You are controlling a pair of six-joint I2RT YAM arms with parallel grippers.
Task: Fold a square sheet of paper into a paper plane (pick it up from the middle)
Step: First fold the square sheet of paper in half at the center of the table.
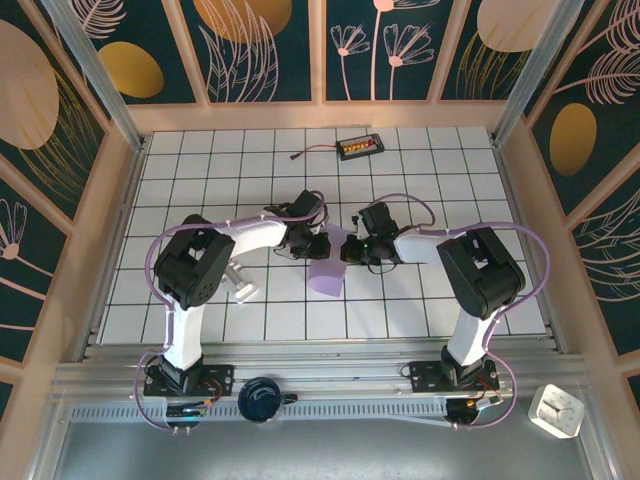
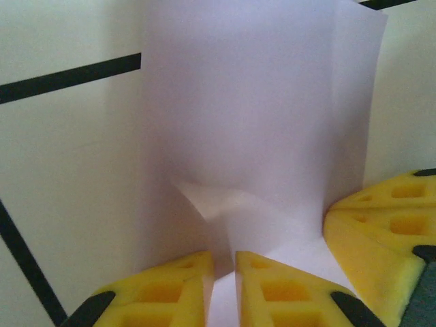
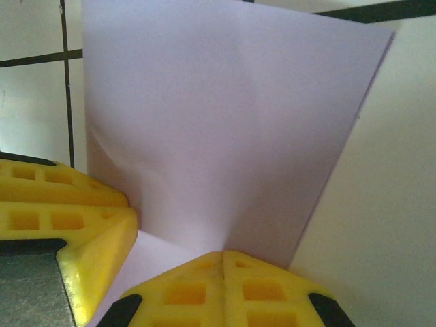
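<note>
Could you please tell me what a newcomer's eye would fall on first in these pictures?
First comes the lavender sheet of paper at the middle of the tiled table, where the two arms meet. The left end effector, partly open around it, and the right end effector, pinching it, are close together, with yellow fingers. Near the far edge lies a small black-and-orange device with a cable.

Top view: high behind arm bases [image 1: 185, 378], looking down on counter [image 1: 200, 170], paper sheet [image 1: 327, 277] small at centre.
Left wrist view: very close behind left pincer [image 2: 223, 262], facing sheet.
Right wrist view: close behind right pincer [image 3: 223, 259], facing sheet from opposite side.
All three share sheet; each wrist view catches other pincer beside sheet.
</note>
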